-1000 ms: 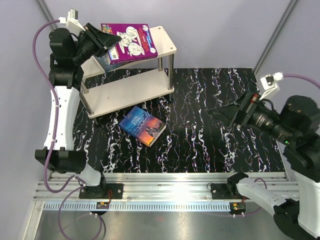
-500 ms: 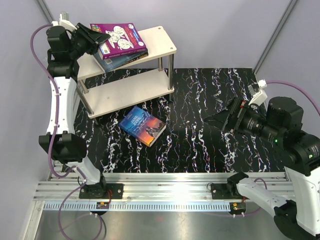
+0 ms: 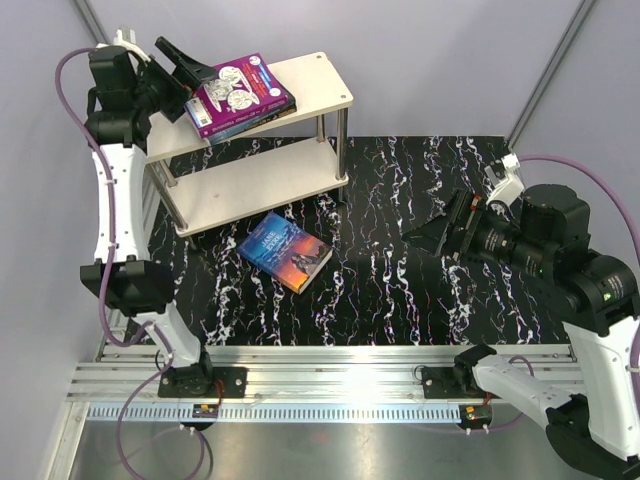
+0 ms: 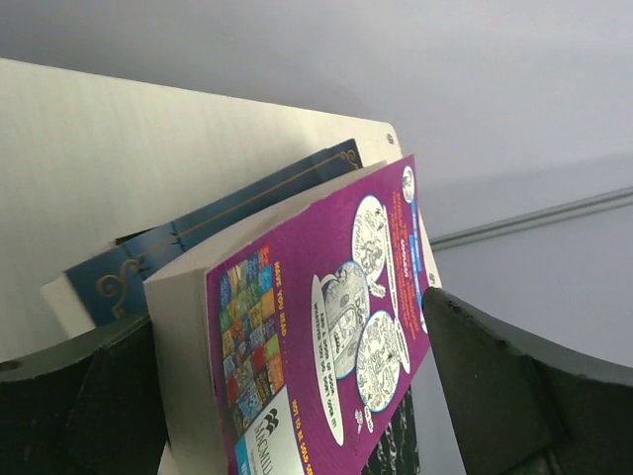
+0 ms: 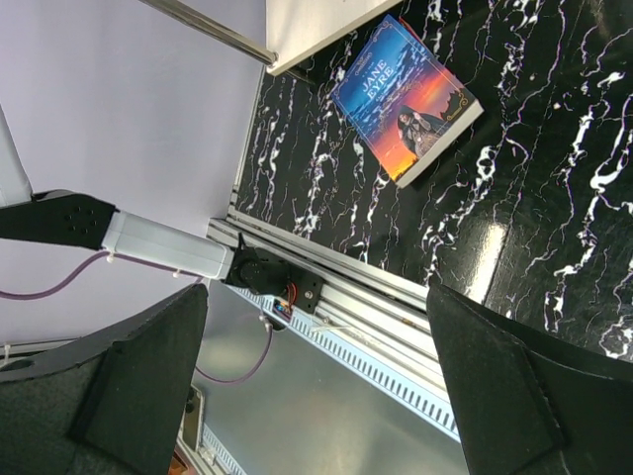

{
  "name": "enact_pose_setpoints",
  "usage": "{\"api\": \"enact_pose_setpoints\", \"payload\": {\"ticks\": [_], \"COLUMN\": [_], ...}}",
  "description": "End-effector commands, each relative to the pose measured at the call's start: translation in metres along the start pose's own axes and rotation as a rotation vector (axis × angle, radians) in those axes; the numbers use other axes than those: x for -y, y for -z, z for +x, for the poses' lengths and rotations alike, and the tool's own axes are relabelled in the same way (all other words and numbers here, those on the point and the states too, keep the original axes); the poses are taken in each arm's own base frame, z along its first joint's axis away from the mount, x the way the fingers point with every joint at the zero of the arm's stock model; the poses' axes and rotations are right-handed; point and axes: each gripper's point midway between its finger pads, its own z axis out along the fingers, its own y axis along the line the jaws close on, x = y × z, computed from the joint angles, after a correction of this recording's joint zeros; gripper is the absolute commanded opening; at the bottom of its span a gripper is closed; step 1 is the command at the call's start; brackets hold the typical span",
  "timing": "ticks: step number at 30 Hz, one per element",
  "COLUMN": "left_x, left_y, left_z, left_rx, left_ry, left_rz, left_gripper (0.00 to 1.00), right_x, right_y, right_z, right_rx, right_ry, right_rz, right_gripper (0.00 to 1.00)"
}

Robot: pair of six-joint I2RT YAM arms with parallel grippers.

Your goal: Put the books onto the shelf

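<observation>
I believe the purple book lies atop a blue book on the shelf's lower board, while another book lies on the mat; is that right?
No: the top external view shows the purple book atop the blue book on the shelf's top board; the other book lies on the mat.

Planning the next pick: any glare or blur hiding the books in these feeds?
Top view: sharp, glare only on the rail. Left wrist: purple book crisp, no glare. Right wrist: glare patch on the mat, clear of Jane Eyre.
</observation>
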Motion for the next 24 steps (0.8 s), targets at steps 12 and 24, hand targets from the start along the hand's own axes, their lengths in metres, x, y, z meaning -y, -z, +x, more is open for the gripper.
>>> {"api": "enact_pose_setpoints", "payload": {"ticks": [12,24], "left_x": [-0.036,-0.028], "left_y": [0.085,0.166], "left_z": [-0.043,0.058], "left_rx": [0.220,0.131], "left_ry": [-0.190,-0.252], "left_rz": [-0.422,-0.388], "left_gripper": [0.99,0.99], "right_x": [-0.003,0.048], "right_y": [-0.005,-0.070], "right_z": [0.001,0.045], "right_rx": [-0.009,-0.224], "right_ry": [0.021,-0.116], "right_rz": [-0.034,0.068], "right_gripper": [1.00,1.00]}}
